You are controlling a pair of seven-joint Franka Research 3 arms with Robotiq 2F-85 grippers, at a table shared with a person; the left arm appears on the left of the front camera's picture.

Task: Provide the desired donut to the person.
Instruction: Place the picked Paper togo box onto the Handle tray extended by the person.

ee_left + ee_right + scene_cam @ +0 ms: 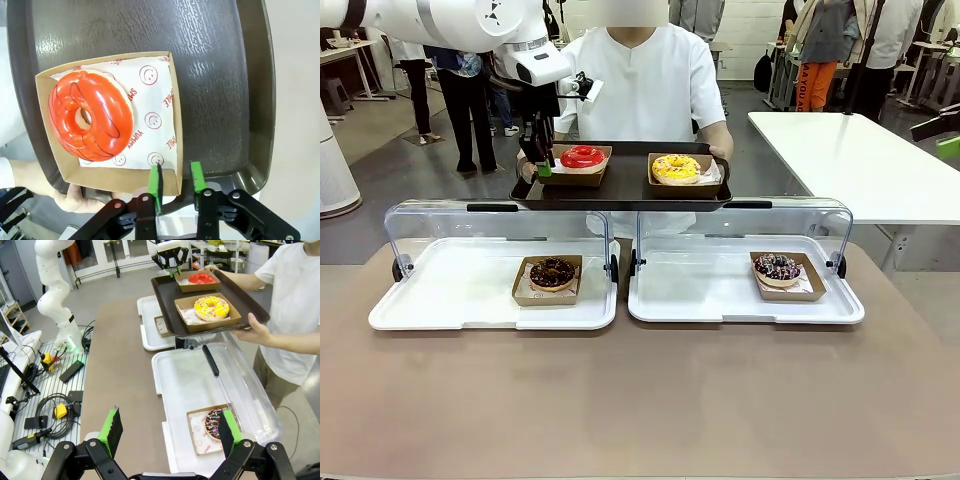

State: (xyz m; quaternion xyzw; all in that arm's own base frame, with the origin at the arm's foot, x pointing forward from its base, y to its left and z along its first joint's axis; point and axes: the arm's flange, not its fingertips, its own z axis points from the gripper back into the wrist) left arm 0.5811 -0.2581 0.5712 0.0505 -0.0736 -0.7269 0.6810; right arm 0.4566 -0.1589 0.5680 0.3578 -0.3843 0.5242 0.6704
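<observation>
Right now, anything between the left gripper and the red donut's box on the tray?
Nothing visible. The left gripper sits at the near wall of the red donut's box; one finger stands just inside that wall, the other outside, jaws slightly apart. The box already rests on the tray the person holds, hand under its edge.

Left end effector (pixel 542 165) at red donut (pixel 582 157) carton, person's tray (pixel 620 191).
</observation>
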